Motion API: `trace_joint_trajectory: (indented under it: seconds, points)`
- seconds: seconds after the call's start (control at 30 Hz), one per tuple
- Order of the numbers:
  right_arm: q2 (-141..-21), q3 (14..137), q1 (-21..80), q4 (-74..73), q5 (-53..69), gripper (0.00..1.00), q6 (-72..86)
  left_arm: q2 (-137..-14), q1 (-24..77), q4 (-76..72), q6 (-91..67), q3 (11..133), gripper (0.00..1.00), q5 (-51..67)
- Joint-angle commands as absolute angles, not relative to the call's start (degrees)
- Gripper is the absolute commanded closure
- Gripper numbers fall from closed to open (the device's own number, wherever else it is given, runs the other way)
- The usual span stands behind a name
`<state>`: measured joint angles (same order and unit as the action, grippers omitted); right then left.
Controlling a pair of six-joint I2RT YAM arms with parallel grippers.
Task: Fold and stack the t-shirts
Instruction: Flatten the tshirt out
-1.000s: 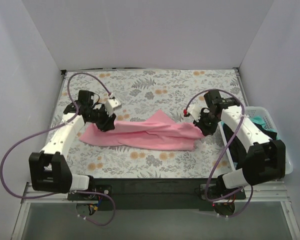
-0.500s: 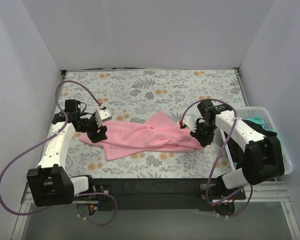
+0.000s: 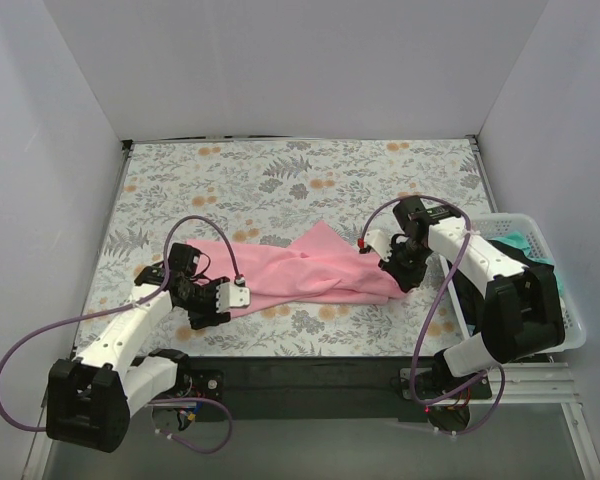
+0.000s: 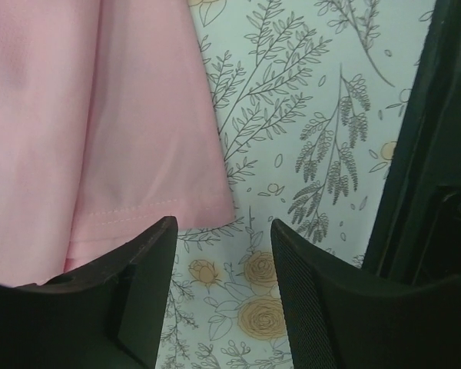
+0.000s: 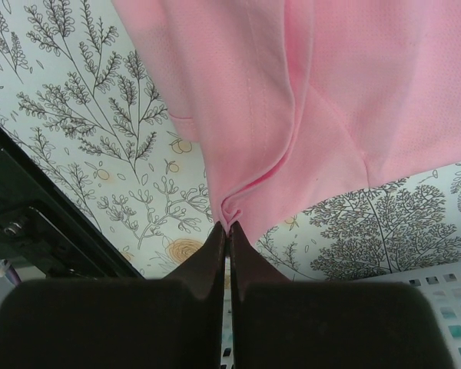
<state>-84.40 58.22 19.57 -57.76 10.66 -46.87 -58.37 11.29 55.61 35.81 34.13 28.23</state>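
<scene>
The light pink t-shirt [image 3: 300,268] lies bunched across the floral sheet. My left gripper [image 3: 212,305] is open and empty at the shirt's near left corner; in the left wrist view the pink hem [image 4: 138,192] lies just beyond the left fingertip [image 4: 131,261], with bare sheet between the jaws. My right gripper [image 3: 395,272] is shut on the shirt's right end; the right wrist view shows a pinched fold of pink cloth [image 5: 238,207] at its closed tips. A mint-green shirt [image 3: 523,243] and a black one [image 3: 533,266] lie in the basket.
The white lattice basket [image 3: 578,318] stands at the right table edge beside the right arm. The grey-and-orange floral sheet [image 3: 280,180] covers the table. White walls close the back and sides. The dark front rail [image 3: 300,372] runs along the near edge.
My left gripper has let go of the shirt's left end and moved toward the near edge, turning to face right. The shirt's left end now lies on the sheet. The right gripper has barely moved.
</scene>
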Motion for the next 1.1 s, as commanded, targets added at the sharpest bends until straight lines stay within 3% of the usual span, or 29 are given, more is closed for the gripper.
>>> trace_joint_trajectory:
  seconds: [0.0,0.13,0.43,0.8,0.97,1.07]
  points:
    - [-84.6,61.0,19.9,-57.7,11.3,0.99,-46.2,-58.4,12.7,47.9,33.5,33.2,0.48,23.6]
    - [-84.9,61.5,19.8,-57.7,10.9,0.99,-46.0,-59.6,14.3,46.3,33.3,32.4,0.49,22.7]
    - [-85.5,61.5,19.9,-57.7,10.4,0.99,-45.7,-58.3,16.9,47.4,34.5,29.8,0.6,22.3]
    - [-86.7,62.4,19.8,-57.7,10.8,0.99,-45.2,-62.0,19.7,41.4,30.7,26.5,0.63,18.3]
    - [-86.5,63.7,19.7,-57.5,10.8,0.99,-44.7,-60.8,19.7,40.3,27.7,26.3,1.0,15.7]
    - [-85.7,67.1,19.5,-57.0,11.0,0.99,-43.7,-61.6,17.6,40.7,20.5,32.7,1.0,16.3]
